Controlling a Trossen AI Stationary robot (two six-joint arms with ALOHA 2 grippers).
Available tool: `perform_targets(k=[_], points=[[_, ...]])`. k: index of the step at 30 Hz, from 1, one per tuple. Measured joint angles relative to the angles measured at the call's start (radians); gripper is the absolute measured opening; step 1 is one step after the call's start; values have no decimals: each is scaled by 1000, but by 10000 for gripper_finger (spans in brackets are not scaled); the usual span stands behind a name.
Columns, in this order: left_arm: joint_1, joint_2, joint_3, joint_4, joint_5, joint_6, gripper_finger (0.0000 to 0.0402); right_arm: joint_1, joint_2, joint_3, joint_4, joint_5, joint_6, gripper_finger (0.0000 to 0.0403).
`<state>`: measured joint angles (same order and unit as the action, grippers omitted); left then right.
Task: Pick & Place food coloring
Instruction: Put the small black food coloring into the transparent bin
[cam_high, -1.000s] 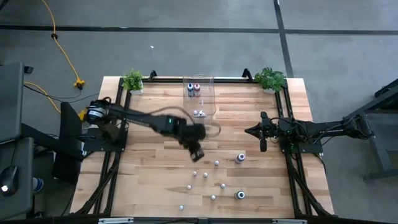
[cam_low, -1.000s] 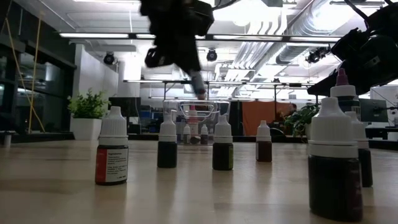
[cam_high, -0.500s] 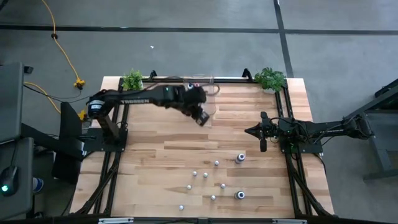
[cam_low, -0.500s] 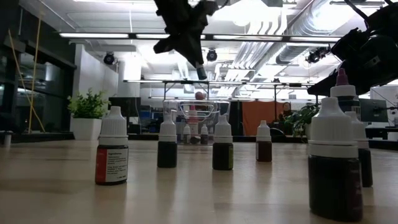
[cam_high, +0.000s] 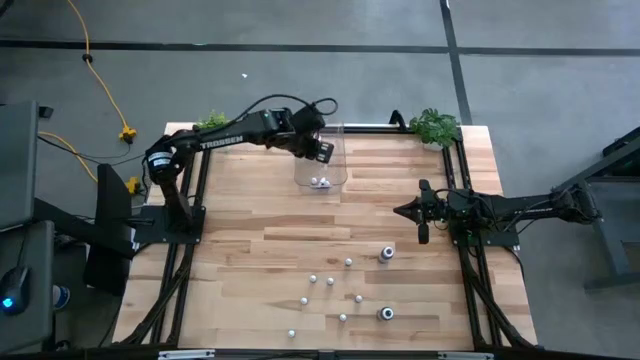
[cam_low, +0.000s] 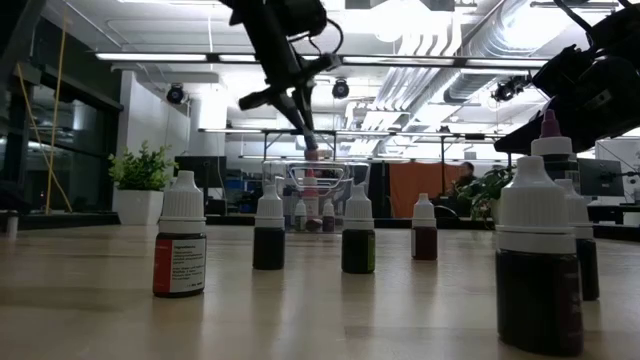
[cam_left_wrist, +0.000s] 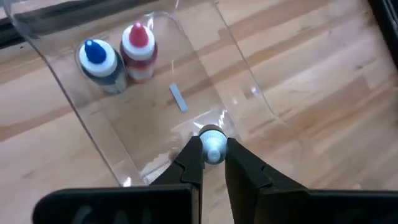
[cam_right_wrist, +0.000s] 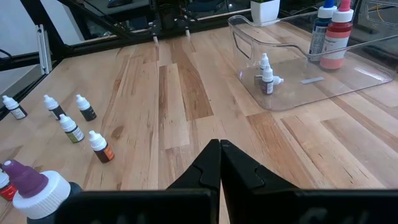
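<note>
The left gripper pinches 1 tiny white-capped food coloring bottle above the clear plastic bin. The right gripper, fingers together and empty, waits over the wooden table.

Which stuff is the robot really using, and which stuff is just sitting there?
Using:
- left end effector, holding a small bottle
- clear bin
- loose food coloring bottles

Just sitting:
- potted plants
- right end effector, waiting
- yellow cable
</note>
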<state>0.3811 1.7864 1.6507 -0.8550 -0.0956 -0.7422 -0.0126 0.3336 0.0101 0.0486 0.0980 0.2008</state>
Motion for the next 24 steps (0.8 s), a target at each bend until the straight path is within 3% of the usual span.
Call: perform_targets(k=[6, 24], points=[[12, 97, 11, 36, 43, 2, 30, 0, 0, 0, 0, 0, 0, 0], [-29, 355, 318, -266, -11, 31, 30, 0, 0, 0, 0, 0, 0, 0]])
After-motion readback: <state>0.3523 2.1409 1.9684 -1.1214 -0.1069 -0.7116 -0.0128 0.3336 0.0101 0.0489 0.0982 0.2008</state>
